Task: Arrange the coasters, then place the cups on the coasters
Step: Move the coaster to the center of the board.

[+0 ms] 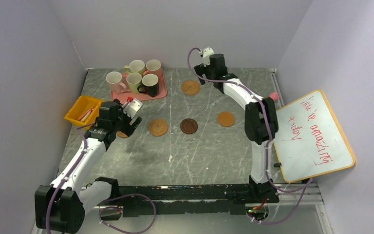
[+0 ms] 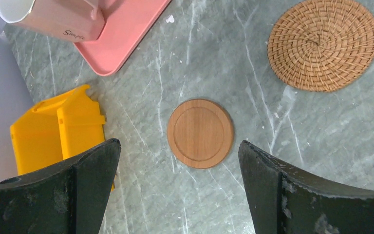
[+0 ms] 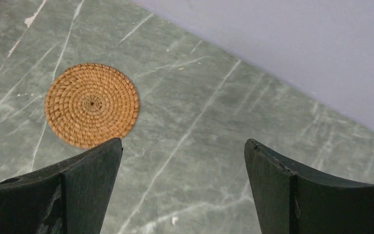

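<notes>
Five cups stand together on the pink tray (image 1: 161, 92) at the back left: two pink (image 1: 114, 80) (image 1: 153, 66), two yellow-green (image 1: 136, 67) (image 1: 134, 80) and one black (image 1: 150, 84). Coasters lie apart on the table: a woven one (image 1: 191, 87) at the back, another woven one (image 1: 158, 127), a dark brown one (image 1: 189, 126) and an orange one (image 1: 226, 118). A smooth wooden coaster (image 2: 200, 133) lies just ahead of my open left gripper (image 2: 177, 144), which hangs above it (image 1: 126, 126). My right gripper (image 3: 182, 141) is open and empty over bare table, right of the back woven coaster (image 3: 91, 105).
A yellow bin (image 1: 83, 110) with small items sits at the left edge, close to my left gripper (image 2: 58, 129). A whiteboard (image 1: 314, 135) leans at the right side. Walls close in the table at the back and on both sides.
</notes>
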`<state>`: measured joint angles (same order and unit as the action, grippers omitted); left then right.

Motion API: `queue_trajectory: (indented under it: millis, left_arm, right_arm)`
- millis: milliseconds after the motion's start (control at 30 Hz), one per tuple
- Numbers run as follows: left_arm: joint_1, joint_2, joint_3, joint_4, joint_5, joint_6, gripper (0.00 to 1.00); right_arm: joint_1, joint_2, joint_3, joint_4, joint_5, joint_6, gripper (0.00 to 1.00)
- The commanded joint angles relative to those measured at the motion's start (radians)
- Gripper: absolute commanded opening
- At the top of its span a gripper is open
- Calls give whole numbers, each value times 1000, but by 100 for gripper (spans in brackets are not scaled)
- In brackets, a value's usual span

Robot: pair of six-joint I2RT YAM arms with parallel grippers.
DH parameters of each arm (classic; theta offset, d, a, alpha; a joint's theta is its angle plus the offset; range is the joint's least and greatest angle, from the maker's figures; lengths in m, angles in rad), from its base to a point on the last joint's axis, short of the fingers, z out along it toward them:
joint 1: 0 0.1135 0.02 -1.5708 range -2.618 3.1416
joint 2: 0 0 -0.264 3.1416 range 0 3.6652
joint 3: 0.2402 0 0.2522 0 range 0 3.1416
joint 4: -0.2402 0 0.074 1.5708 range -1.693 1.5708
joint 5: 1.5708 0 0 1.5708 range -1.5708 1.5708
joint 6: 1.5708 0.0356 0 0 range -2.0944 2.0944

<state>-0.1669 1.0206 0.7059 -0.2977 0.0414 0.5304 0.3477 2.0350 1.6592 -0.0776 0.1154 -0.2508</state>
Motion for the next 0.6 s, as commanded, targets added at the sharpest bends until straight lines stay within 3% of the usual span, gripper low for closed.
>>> queue_trajectory:
  millis: [0, 267, 567]
  left_arm:
    - [3, -57, -34, 46, 22, -42, 96]
    - [3, -122, -159, 161, 137, 4, 96]
    - [3, -204, -217, 176, 213, 17, 96]
  right_arm:
    - [34, 129, 201, -91, 43, 7, 100]
    - [83, 345, 466, -130, 104, 19, 100]
    - [97, 462, 530, -126, 136, 22, 100]
